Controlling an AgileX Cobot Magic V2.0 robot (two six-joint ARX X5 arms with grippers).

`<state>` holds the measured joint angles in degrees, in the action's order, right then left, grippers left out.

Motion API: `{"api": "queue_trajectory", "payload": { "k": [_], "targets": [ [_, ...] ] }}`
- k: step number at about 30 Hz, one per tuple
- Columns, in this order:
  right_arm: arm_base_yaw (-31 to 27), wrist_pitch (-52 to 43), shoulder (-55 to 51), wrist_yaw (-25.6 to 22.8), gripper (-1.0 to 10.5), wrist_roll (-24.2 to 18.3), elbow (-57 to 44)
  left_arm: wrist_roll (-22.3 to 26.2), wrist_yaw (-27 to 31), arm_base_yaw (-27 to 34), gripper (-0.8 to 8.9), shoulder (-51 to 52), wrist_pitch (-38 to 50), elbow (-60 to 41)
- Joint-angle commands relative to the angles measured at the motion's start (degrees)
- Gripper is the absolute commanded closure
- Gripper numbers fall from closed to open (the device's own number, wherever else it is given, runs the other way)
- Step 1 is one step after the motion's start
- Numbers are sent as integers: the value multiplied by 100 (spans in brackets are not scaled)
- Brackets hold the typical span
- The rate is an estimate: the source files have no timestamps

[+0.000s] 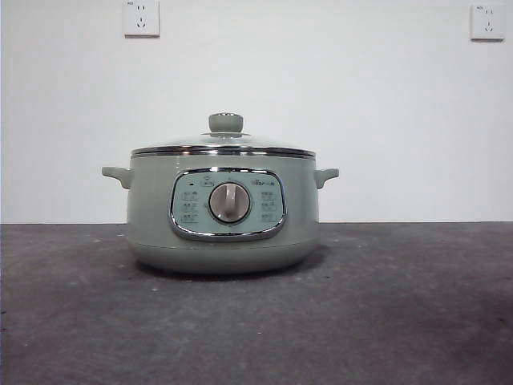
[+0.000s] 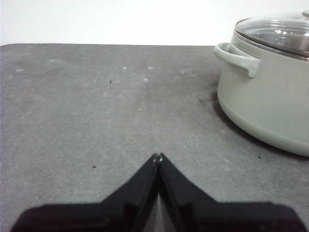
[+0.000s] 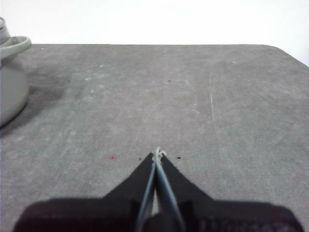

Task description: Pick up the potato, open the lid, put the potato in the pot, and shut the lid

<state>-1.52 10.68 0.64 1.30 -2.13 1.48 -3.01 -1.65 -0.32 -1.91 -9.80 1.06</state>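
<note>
Pot (image 1: 220, 233) stands upright at mid tabletop (image 1: 401, 321), control panel and dial (image 1: 230, 202) facing near. Lid (image 1: 224, 146) seated squarely on its rim, knob up. Potato not visible in any view. Left claw (image 2: 158, 157) hangs over bare tabletop left of the pot, jaws pressed together, empty. Right claw (image 3: 158, 153) likewise to the pot's right, jaws closed, empty.

white wall (image 1: 321, 80), two sockets (image 1: 141, 18), grey table (image 1: 256, 321)
</note>
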Motion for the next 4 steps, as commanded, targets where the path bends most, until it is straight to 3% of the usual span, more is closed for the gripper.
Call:
{"api": "queue_trajectory", "payload": {
  "k": [1, 4],
  "targets": [
    [-4, -31, -15, -26, 947, 61, -63, 66, 15, 17, 815, 0, 24, -59],
    [-4, -31, -15, -26, 947, 61, -63, 66, 15, 17, 815, 0, 24, -59]
  ]
}}
